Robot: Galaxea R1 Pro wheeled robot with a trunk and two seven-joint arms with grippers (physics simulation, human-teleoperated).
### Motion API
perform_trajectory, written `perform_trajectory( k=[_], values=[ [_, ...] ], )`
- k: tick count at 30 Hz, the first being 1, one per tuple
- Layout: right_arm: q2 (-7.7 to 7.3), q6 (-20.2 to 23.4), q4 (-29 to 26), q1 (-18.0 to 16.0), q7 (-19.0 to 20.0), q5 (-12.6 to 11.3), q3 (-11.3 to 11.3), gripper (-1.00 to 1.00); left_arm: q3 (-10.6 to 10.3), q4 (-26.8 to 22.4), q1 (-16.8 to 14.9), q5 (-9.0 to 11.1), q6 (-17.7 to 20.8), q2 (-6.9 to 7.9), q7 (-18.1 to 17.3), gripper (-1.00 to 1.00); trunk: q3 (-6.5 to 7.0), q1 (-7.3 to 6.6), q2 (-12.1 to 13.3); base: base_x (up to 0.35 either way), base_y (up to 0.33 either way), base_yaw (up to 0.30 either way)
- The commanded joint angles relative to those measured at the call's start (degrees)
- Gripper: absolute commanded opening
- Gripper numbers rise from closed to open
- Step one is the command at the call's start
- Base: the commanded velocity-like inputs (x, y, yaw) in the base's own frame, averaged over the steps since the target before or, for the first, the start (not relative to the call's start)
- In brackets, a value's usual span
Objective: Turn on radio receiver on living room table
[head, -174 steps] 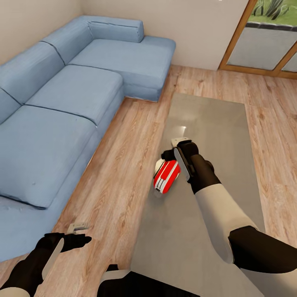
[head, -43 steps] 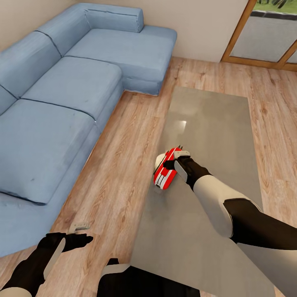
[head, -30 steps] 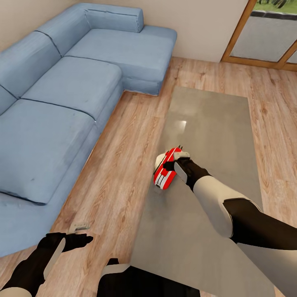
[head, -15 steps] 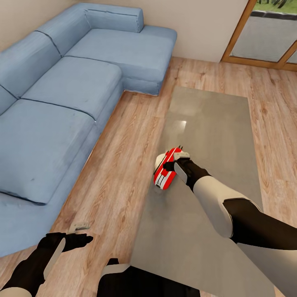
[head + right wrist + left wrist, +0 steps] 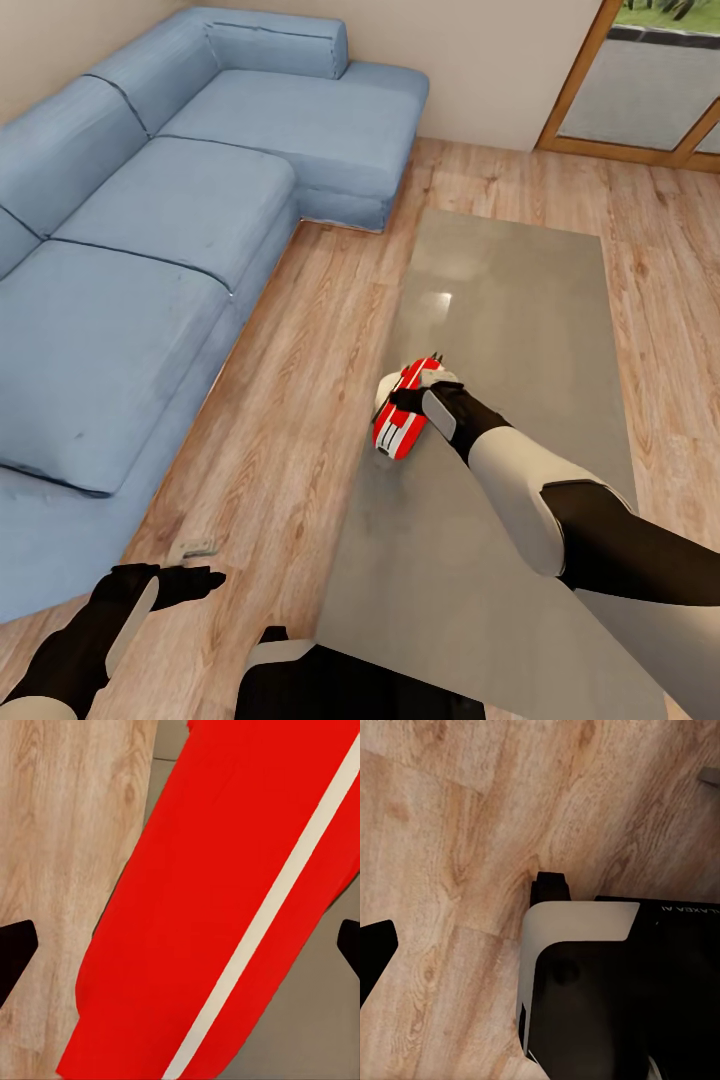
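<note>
The radio receiver (image 5: 402, 420) lies at the centre of the head view, on the left edge of the counter (image 5: 520, 330), a long rectangular slab with a glossy grey-beige top that mirrors a pale highlight. Its shell is smooth bright red plastic with rounded corners, crossed by narrow white bands. The right gripper (image 5: 418, 392) sits right on the radio's upper end; whether its fingers are spread or pinching cannot be told there. In the right wrist view the radio's (image 5: 225, 907) red face spans the frame with one thin off-white stripe running diagonally, and two dark fingertips (image 5: 15, 949) sit far apart at either edge, so that gripper is spread wide.

The left gripper (image 5: 190, 570) hovers at the lower left over the light wood-grain floor (image 5: 290, 420), fingers parted. A big blue fabric sectional sofa (image 5: 150, 220), softly creased, fills the upper left.
</note>
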Motion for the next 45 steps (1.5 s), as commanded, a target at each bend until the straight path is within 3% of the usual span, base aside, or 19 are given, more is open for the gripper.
perform_trajectory(
  k=[1, 38, 39, 45],
  values=[
    [0.00, -0.02, 0.00, 0.00, 0.01, -0.17, 0.00, 1.00, 0.00, 0.00, 0.00, 0.00, 0.00, 0.00, 0.00, 1.00, 0.00, 0.00, 0.00, 0.000, 0.000, 0.000],
    [0.00, -3.54, 3.69, 0.00, 0.03, -0.89, 0.01, 1.00, -0.01, -0.09, 0.00, -0.05, 0.00, -0.44, 0.00, 1.00, 0.00, 0.00, 0.00, 0.000, 0.000, 0.000],
    [0.00, -3.55, 3.69, 0.00, 0.03, -0.89, 0.01, -1.00, -0.01, -0.09, 0.00, -0.04, 0.00, -0.44, 0.00, 1.00, 0.00, 0.00, 0.00, 0.000, 0.000, 0.000],
    [0.00, -3.52, 3.69, 0.00, 0.02, -0.89, 0.01, -1.00, -0.01, -0.09, 0.00, -0.03, 0.00, -0.44, 0.00, 1.00, 0.00, 0.00, 0.00, 0.000, 0.000, 0.000]
  ],
)
